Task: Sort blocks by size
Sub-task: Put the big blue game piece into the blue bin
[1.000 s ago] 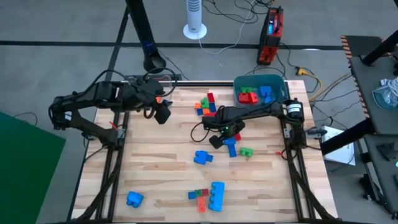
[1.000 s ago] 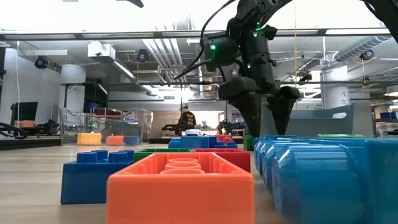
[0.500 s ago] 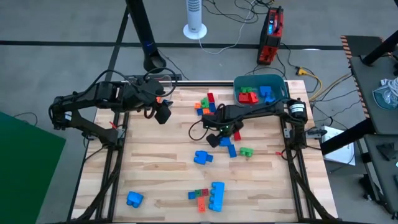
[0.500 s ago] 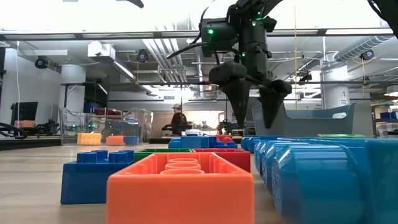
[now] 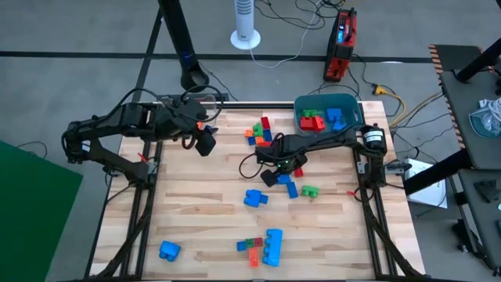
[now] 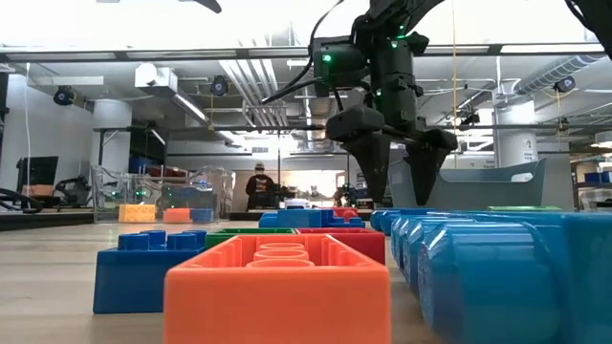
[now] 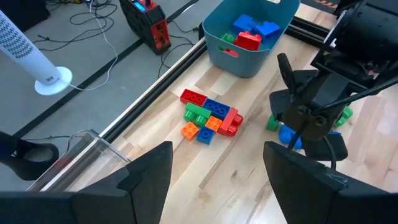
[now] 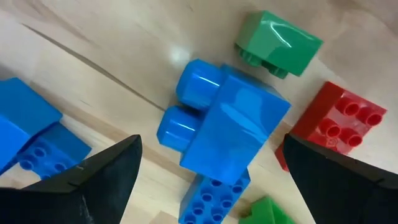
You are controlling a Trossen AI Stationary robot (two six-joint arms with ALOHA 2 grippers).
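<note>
Blocks lie scattered on the wooden table [image 5: 188, 211]. My right gripper [image 5: 277, 174] hangs open over the table's middle, pointing down. In the right wrist view its fingers [image 8: 93, 180] stand on either side of a chunky blue block [image 8: 231, 127] without touching it. That block lies over a small blue brick [image 8: 214, 194], with a green block [image 8: 278, 42] and a red brick [image 8: 339, 121] beside it. My left gripper [image 5: 206, 142] waits open at the far left with nothing in it [image 7: 217, 149]. A cluster of small bricks [image 5: 261, 131] lies at the far middle.
A teal tub [image 5: 344, 103] with red, blue and green blocks stands at the far right. Blue blocks lie at the middle [image 5: 255, 198], near left [image 5: 169, 250] and near centre [image 5: 272, 245]. A clear box [image 7: 93, 155] sits by the left arm. Bare wood lies at the left.
My right gripper has shifted a little toward the table's left and then partway back, staying open above the blue block. That block has moved a little to the left; the other blocks lie where they were.
</note>
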